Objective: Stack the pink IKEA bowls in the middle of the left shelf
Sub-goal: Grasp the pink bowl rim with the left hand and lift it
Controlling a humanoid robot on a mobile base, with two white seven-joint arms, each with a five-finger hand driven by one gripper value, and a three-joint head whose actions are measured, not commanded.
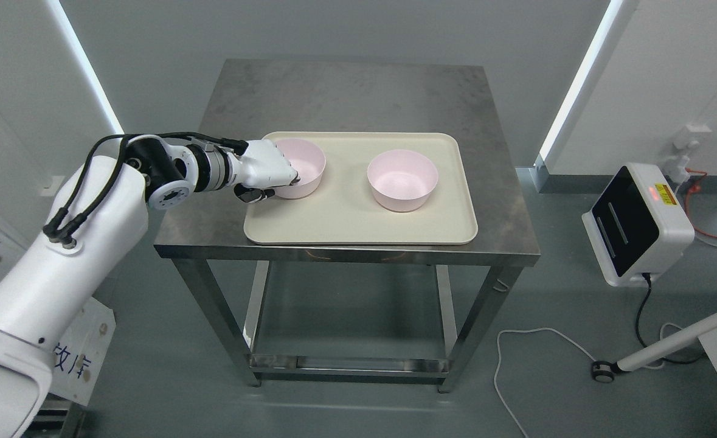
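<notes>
L hand [268, 173] is clamped on left pink bowl's [304, 163] rim, on tray [346, 228] w/ 2nd bowl [402, 179] set to bowl's right.

table [358, 97]: brushed metal, dull | tray [358, 228]: matt cream plastic | bowls [402, 179]: smooth pink plastic

White left arm [60, 261] — black cables, black joint.
</notes>
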